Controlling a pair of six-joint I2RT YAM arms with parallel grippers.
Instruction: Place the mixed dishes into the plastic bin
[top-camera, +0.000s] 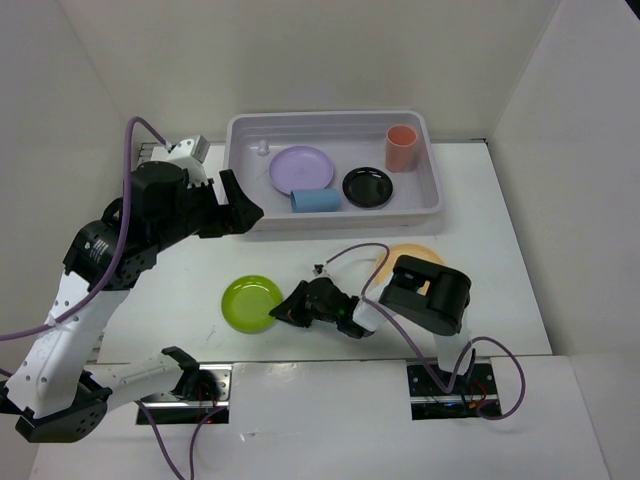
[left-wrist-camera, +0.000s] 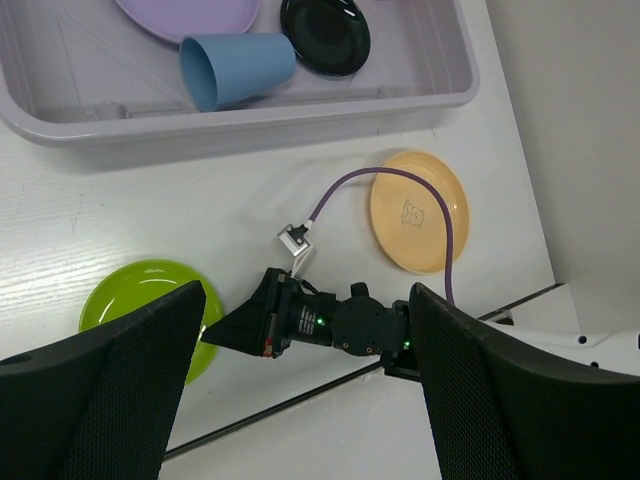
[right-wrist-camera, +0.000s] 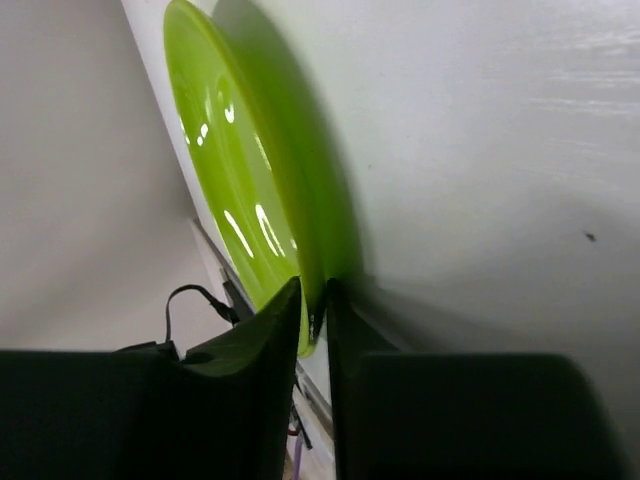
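The lime green plate (top-camera: 250, 302) (right-wrist-camera: 230, 180) lies on the table near the front. My right gripper (top-camera: 283, 313) (right-wrist-camera: 315, 300) lies low at the plate's right side, its jaws pinched on the rim. The pale orange plate (top-camera: 405, 257) (left-wrist-camera: 415, 210) sits on the table behind the right arm. Inside the plastic bin (top-camera: 330, 117) (left-wrist-camera: 250, 110) are the lavender plate (top-camera: 301, 169), the black plate (top-camera: 368, 187), the blue cup (top-camera: 316, 201) on its side and the salmon cup (top-camera: 401, 148) upright. My left gripper (top-camera: 243, 207) (left-wrist-camera: 307, 295) hovers open and empty by the bin's front left corner.
White walls close in the table at the back and on both sides. A purple cable (top-camera: 350, 252) loops over the table from the right wrist, across the orange plate's edge. A small white object (top-camera: 263, 147) lies in the bin's far left corner.
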